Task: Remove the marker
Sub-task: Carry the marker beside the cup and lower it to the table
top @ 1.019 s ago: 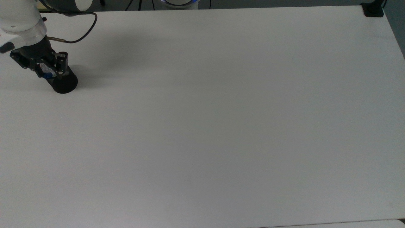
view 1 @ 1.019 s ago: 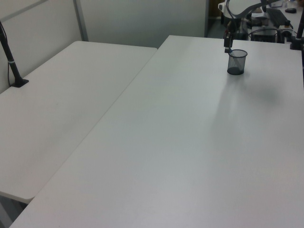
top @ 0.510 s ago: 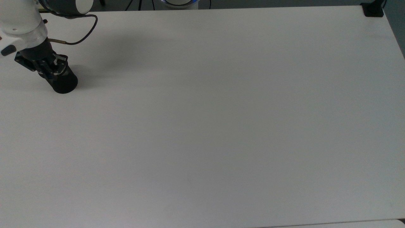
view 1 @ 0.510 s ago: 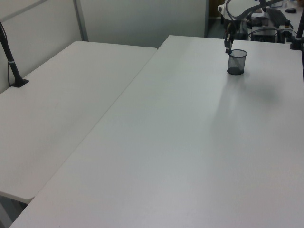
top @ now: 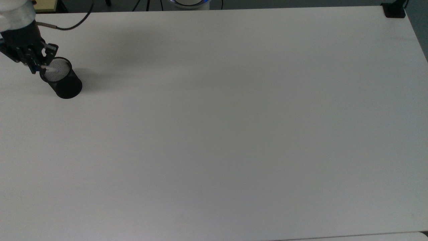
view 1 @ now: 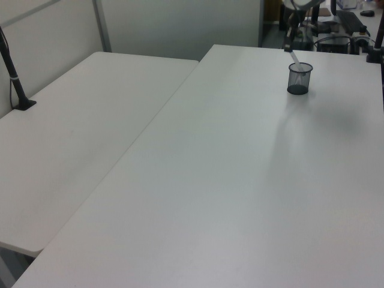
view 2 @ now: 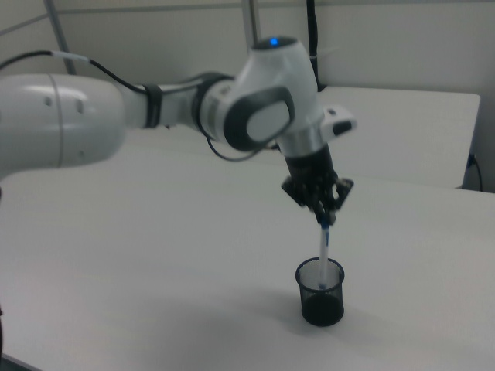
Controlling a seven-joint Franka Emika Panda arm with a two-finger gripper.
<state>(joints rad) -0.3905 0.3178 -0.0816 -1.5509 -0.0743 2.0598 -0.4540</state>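
The black mesh cup (top: 64, 83) (view 1: 299, 78) (view 2: 320, 291) stands upright near the top view's left edge. The marker (view 2: 324, 249) hangs nearly upright, its white barrel half out of the cup and its lower end still inside the rim. My gripper (view 2: 324, 215) is shut on the marker's blue cap end, straight above the cup. In the top view the gripper (top: 39, 67) sits just left of the cup's mouth, with the marker (top: 51, 70) showing white over the opening. In the left view the marker (view 1: 294, 58) slants up from the cup.
The white table (top: 234, 134) stretches wide to the top view's right. A black clamp (top: 394, 10) sits at its far right corner. A second white table (view 1: 72, 138) adjoins on the left view's left, with a black post (view 1: 15, 78) on it.
My gripper has risen from inside the cup's mouth, drawing the marker up with it. The cup's opening, covered before, now shows. The cup has stayed put.
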